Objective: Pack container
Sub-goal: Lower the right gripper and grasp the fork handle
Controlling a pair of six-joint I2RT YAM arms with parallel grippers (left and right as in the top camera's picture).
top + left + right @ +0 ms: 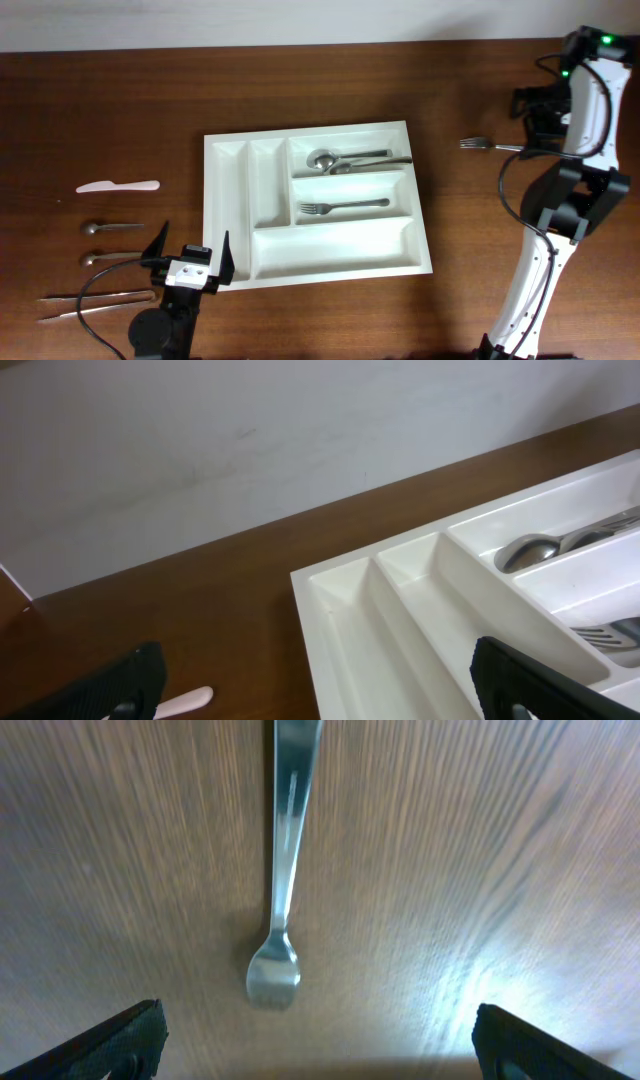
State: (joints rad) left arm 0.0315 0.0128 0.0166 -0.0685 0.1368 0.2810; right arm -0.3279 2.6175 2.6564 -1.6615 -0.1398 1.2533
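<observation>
- Tray [340, 245] sits mid-desk [480, 230]. Spoons [345, 159] are in its far right bay and the packed fork [340, 206] is in the middle right bay. The wide near bay and the two narrow left bays look bare.
- Right tool [320, 1040]: fingers spread wide, gripping nothing.
- Loose fork [482, 145] lies flat on the desk, right of the tray and well apart from it. In the wrist view its handle [283, 870] runs straight ahead, with the tined head centred between the fingers but just beyond the tips.
- My read on the step: the right tool takes this fork and drops it beside the packed one.
- Alignment already looks good, since closing would squeeze across the handle's width. Push forward first so the fingers straddle the handle higher up, not the tined head. A head grip likely lets the handle droop or swing.
- The handle is thin and flat on wood, so go down until the tips nearly touch the desk before closing, else they pass over it.
- Both forks point tines the same way, so probably no wrist turn is needed. Lift clear of the tray wall and release low.
- Left tool [190, 250]: open, empty, at the tray's near left corner. Keep it out of the fork bay.
- Plastic knife [118, 186] and two more spoons [108, 228] wait on the left.
</observation>
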